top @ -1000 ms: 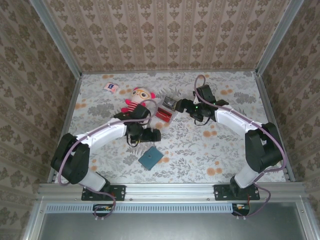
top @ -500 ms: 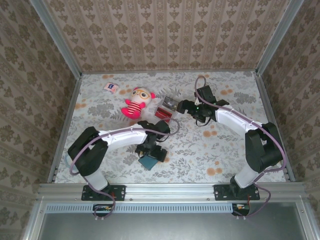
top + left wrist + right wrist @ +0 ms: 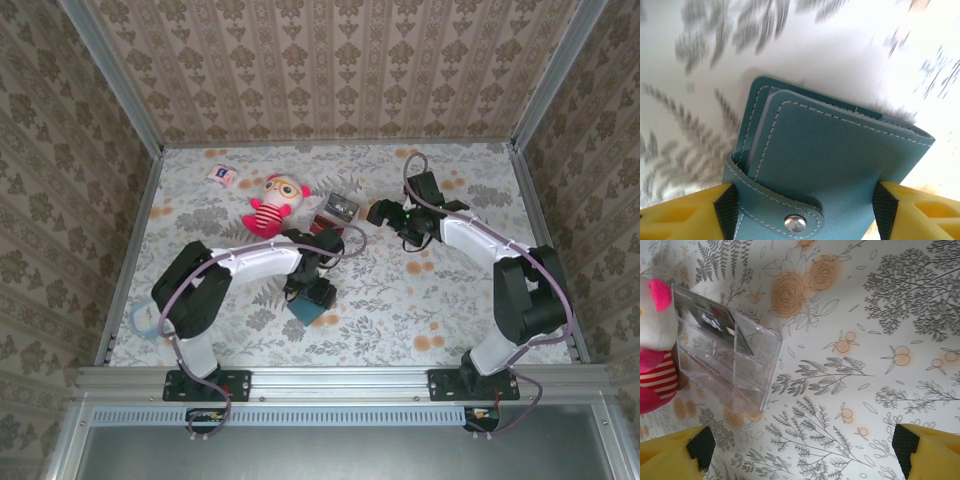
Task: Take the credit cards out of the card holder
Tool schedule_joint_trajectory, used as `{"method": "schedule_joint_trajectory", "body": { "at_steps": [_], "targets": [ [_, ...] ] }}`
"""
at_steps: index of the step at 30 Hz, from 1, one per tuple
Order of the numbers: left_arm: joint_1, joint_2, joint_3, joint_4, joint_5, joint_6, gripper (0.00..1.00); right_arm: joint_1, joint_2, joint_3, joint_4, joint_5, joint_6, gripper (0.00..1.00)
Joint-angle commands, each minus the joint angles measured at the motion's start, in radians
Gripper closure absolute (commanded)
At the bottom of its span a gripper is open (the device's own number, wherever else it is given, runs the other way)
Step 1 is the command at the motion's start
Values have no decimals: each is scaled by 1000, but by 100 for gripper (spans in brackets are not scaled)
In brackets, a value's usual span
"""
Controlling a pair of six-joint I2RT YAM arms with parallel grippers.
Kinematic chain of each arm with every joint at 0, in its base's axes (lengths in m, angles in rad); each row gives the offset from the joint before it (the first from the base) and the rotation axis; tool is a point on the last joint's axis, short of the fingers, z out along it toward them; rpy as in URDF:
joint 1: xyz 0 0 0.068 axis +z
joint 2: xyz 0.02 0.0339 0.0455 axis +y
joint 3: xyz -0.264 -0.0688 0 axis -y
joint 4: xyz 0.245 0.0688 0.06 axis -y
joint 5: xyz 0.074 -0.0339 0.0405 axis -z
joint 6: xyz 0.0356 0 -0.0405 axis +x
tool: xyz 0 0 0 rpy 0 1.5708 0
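Nearest me, the card holder (image 3: 830, 160) lies flat on the desk (image 3: 420, 300). It is folded with its snap tab fastened, so I can see no cards inside it. My left hand (image 3: 802, 212) is down over it, jaws set at about the holder's width, a pad beside each side edge. Whether they grip it I cannot tell.

I judge this the first step: securing the holder. The next move calls for a firm pinch that does not crush the soft cover, then popping the snap so the slots open.

Further off, my right hand (image 3: 802, 445) hangs wide and empty above the desk. It is near a clear plastic box (image 3: 727, 365) with what looks like a dark credit card (image 3: 715, 322) in it, beside the plush doll (image 3: 655, 355). That hand would have to come nearer to work the tab.
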State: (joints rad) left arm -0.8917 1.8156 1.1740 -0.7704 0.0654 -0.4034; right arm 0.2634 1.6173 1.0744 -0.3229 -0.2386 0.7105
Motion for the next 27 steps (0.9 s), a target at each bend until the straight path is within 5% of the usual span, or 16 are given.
{"method": "schedule_joint_trajectory", "body": {
  "at_steps": [1,10,15,21,27],
  "targets": [
    [17,84,70,120,-10,59,29,-26,-53,-28,-33,11,6,5],
    [87,-33,84,171,82,-24,8,4,-28,8,-105,9,-84,12],
    [206,-220,-71,227,104,-141,1,133,30,58,-112,19,-114,27],
    [371,-363,-246,260,66,-268,0,279,122,130,-111,60,-124,42],
    [429,-432,-325,279,44,-347,0,382,257,263,-157,78,-126,55]
  ]
}}
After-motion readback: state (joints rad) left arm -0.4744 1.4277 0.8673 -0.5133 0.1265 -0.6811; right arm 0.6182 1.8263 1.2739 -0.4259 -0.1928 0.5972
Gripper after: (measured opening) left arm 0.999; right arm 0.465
